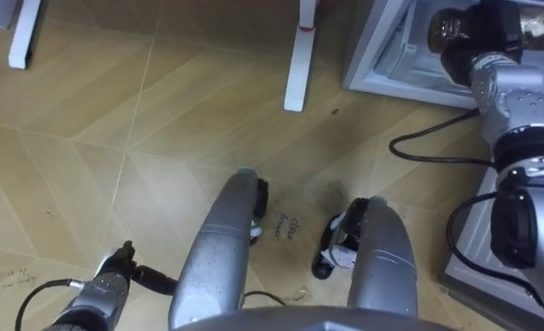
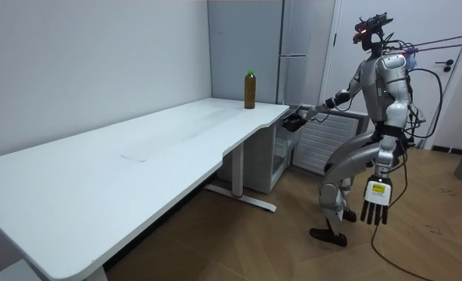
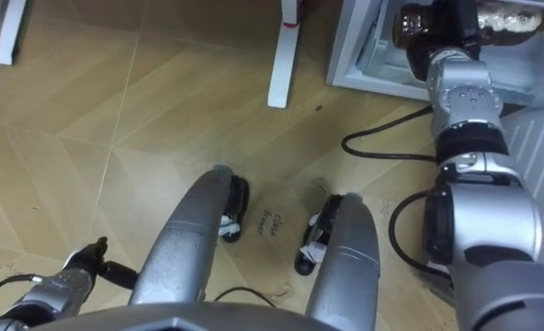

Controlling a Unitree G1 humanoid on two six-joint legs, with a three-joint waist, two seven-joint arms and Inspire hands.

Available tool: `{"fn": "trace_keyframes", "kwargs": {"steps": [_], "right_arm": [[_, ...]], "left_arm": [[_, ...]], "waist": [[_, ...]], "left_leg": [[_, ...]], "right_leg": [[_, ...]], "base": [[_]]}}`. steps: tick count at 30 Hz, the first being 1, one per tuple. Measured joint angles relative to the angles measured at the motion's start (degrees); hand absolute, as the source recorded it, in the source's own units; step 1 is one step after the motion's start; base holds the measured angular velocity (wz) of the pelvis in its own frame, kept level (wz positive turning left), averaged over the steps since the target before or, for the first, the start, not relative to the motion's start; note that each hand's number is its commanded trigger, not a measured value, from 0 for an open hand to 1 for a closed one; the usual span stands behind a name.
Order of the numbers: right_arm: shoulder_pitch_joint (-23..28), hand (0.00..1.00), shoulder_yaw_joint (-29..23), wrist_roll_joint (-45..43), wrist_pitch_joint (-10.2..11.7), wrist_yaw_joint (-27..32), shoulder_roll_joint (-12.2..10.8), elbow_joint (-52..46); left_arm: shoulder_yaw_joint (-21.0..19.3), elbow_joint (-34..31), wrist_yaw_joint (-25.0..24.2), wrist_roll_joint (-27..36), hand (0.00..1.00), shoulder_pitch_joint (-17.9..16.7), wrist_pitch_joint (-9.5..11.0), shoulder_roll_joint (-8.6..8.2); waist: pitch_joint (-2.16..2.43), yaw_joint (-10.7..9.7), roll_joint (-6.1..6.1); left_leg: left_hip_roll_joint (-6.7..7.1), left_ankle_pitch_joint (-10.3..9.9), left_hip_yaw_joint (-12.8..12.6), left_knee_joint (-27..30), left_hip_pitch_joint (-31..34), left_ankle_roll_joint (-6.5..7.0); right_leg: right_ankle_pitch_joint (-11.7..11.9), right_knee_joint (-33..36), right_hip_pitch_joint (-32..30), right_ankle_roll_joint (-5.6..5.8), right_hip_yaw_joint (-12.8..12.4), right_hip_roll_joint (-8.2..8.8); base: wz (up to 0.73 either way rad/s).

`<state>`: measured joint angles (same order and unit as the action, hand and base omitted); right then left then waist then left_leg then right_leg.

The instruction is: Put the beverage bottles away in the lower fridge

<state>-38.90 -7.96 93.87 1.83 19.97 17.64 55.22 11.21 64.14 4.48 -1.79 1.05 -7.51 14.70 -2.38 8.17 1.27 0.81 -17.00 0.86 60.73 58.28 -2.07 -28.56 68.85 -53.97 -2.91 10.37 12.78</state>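
The fridge (image 3: 355,46) is open. The right hand (image 3: 451,28) reaches into it, fingers wrapped round a bottle (image 3: 509,20). A second bottle (image 2: 250,87) stands on the table (image 2: 137,156). The left hand (image 2: 378,201) hangs down, fingers straight, holding nothing.

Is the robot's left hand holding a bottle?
No, the left hand hangs open and empty beside its leg; the right hand holds a bottle at the fridge.

White table (image 2: 98,179), amber bottle (image 2: 250,92) (green cap), pale wood floor (image 1: 88,119) laid in chevron pattern.
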Motion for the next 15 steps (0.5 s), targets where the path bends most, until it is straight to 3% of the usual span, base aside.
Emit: {"fn": "trace_keyframes", "kwargs": {"steps": [15], "right_arm": [[-0.32, 0.00, -0.08, 0.06, 0.10, 0.56, 1.16, 0.38]], "left_arm": [[0.04, -0.58, 1.59, 0.02, 0.00, -1.60, 0.04, 0.03]], "waist": [[-0.02, 0.15, -0.01]], "left_leg": [[0.50, -0.11, -0.14, -0.79, -0.35, -0.14]], "right_leg": [[-0.65, -0.07, 0.12, 0.31, -0.15, 0.29]], "base": [[0.01]]}}
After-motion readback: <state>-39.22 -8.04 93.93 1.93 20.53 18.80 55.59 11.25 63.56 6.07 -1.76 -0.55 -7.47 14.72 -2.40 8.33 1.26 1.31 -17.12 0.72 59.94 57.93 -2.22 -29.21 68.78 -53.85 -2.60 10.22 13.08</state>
